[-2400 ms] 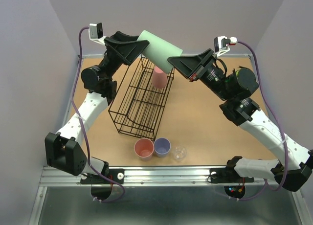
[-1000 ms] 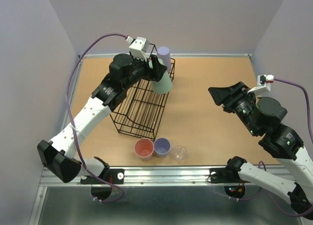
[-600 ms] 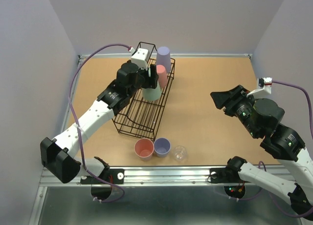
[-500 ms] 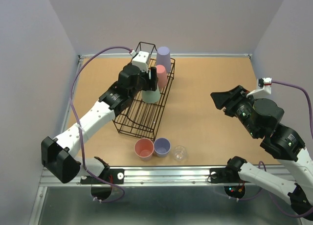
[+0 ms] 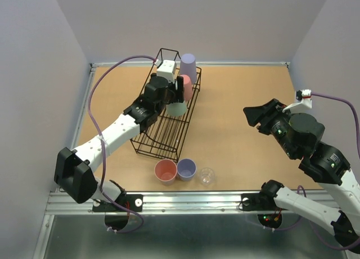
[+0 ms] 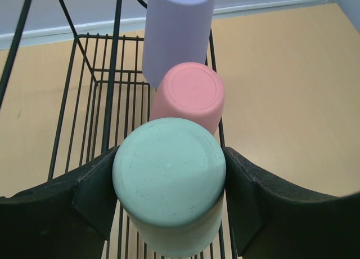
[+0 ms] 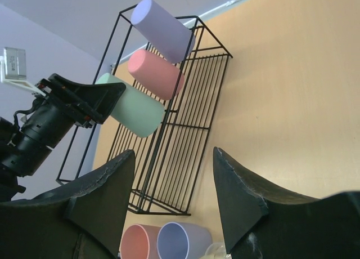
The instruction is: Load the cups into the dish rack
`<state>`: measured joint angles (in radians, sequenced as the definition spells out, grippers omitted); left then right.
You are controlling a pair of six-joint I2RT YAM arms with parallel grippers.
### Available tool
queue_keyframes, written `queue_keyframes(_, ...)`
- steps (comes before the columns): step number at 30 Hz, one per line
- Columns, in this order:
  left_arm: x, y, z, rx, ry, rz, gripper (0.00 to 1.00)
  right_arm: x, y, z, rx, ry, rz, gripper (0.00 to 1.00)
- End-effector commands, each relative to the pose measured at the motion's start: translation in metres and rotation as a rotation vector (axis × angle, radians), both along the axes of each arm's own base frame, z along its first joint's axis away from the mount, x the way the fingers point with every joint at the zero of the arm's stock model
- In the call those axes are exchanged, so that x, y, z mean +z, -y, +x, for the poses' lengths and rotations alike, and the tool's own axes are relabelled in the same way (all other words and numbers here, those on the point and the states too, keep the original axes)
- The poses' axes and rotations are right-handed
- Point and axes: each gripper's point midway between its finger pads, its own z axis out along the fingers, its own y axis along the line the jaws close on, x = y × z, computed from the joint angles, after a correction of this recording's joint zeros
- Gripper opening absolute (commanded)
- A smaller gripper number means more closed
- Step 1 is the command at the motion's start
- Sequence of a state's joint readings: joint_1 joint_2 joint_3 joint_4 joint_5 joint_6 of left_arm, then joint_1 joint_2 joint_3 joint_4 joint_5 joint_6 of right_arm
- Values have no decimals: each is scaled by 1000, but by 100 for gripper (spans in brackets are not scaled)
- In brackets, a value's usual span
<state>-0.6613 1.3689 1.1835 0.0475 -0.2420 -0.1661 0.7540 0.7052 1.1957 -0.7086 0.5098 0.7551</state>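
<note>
Left gripper [image 6: 169, 186] holds the mint green cup [image 6: 169, 169] in the dish rack [image 5: 160, 132], salmon-pink cup [image 6: 188, 95] and lavender cup [image 6: 174, 28] racked just beyond; three loose cups [image 5: 186, 169] wait; right gripper [image 7: 174, 151] gapes empty.

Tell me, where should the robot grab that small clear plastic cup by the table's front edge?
Probably across the round wall of the small clear plastic cup, from above: it stands upright, mouth open, with the lavender plastic cup close on its left.
</note>
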Motion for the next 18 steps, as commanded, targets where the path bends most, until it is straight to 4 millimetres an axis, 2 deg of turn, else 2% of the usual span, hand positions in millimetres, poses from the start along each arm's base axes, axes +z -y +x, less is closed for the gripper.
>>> queue_keyframes(1, 3, 11, 6, 20, 42, -22, 0, 18, 11, -1, -37, 45, 5, 63)
queue_keyframes(6, -9, 10, 7, 61, 42, 11, 0, 16, 14, -1, -51, 44, 0, 63)
queue_keyframes(18, -16, -5, 13, 185, 77, 48, 0, 6, 14, 1, -62, 23, -5, 64)
